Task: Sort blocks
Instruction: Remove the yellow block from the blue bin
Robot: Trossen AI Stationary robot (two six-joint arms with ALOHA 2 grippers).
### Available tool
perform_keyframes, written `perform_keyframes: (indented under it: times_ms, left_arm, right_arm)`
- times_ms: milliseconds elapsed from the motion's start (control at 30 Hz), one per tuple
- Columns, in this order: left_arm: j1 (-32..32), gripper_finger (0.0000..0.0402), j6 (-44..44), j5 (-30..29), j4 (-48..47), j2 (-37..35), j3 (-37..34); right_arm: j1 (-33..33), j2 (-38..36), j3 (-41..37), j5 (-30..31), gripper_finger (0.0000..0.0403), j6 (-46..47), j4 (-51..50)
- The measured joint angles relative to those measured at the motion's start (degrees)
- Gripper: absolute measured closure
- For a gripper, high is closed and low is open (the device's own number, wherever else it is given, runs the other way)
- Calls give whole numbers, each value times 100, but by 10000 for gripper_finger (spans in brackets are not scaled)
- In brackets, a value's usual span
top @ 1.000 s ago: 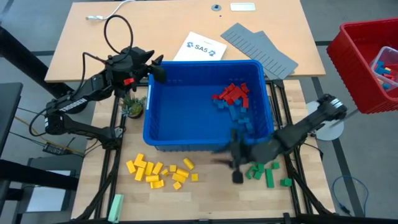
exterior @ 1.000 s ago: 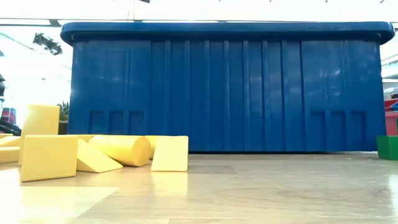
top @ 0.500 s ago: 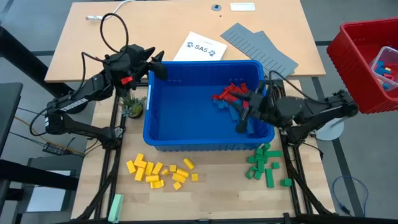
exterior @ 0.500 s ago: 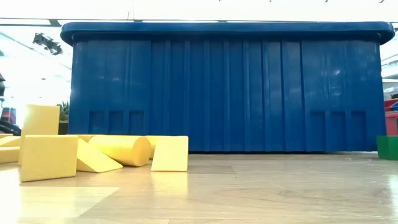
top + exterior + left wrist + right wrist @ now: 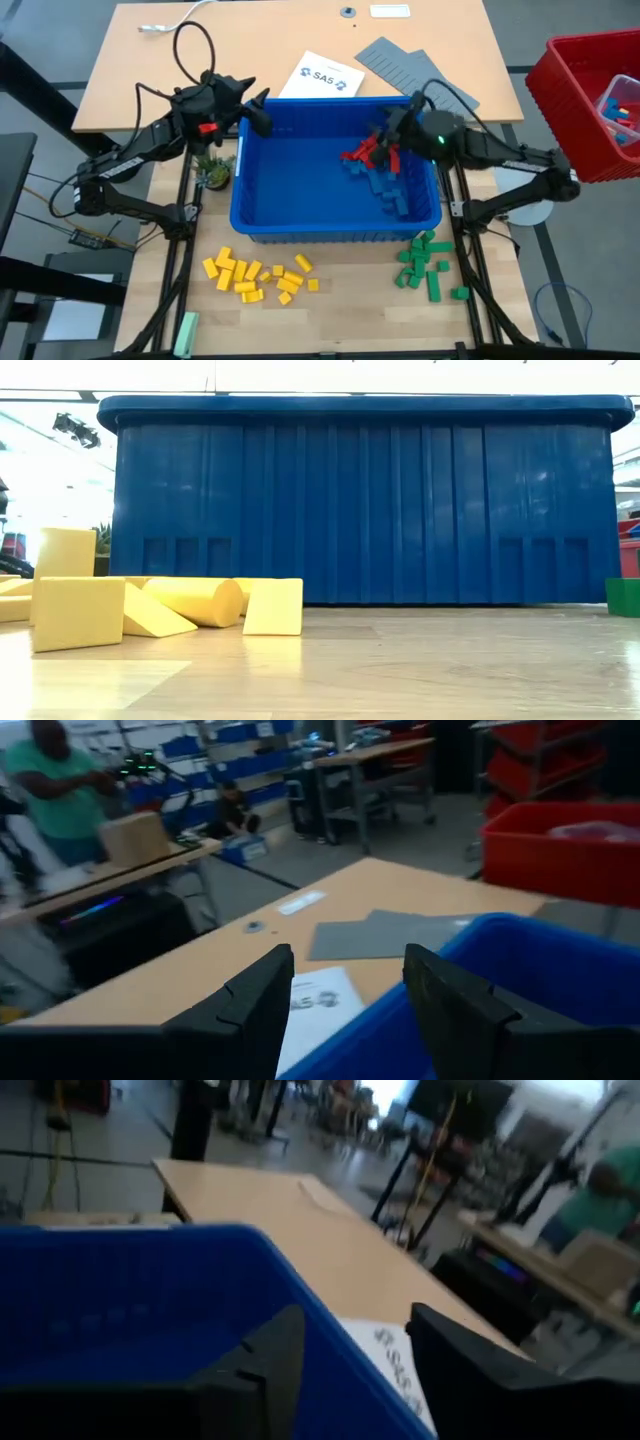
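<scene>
Right gripper (image 5: pixel 385 140) is reaching in over the far right corner of the blue bin (image 5: pixel 300 215), right above the red blocks (image 5: pixel 368 150), fingers parted with nothing between them. Half a second back it was lower down over the blue blocks (image 5: pixel 385 188), and a second ago it was outside by the green blocks (image 5: pixel 428 265). Left gripper (image 5: pixel 262 112) hasn't budged, parked at the bin's far left corner, fingers apart and empty. Yellow blocks (image 5: pixel 258 275) sit in front of the bin
</scene>
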Motion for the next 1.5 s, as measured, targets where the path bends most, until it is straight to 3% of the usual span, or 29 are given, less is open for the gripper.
perform_keyframes:
  times_ms: [267, 433, 733, 1133, 1300, 1500]
  left_arm:
    - [4, 199, 120, -86, -41, 163, 2]
    - [-1, 199, 109, 170, -134, 366, 2]
    - [-88, 199, -555, 502, -641, -16, -2]
    - [-86, 199, -799, 490, -897, -209, 0]
    - [-81, 199, -794, 492, -830, -209, 0]
    - [-81, 199, -787, 490, -831, -209, 0]
  right_arm:
    - [-1682, 609, 0, -1987, 171, 192, -468]
    - [-2363, 1371, 0, -3298, 169, 162, -730]
    - [-2800, 2728, 0, -4646, 187, -266, -1838]
    - [-2960, 4053, 0, -4755, 186, -609, -2227]
    - [-2984, 4321, 4, -5131, 187, -614, -2186]
    - [-2955, 4504, 4, -4791, 197, -609, -2110]
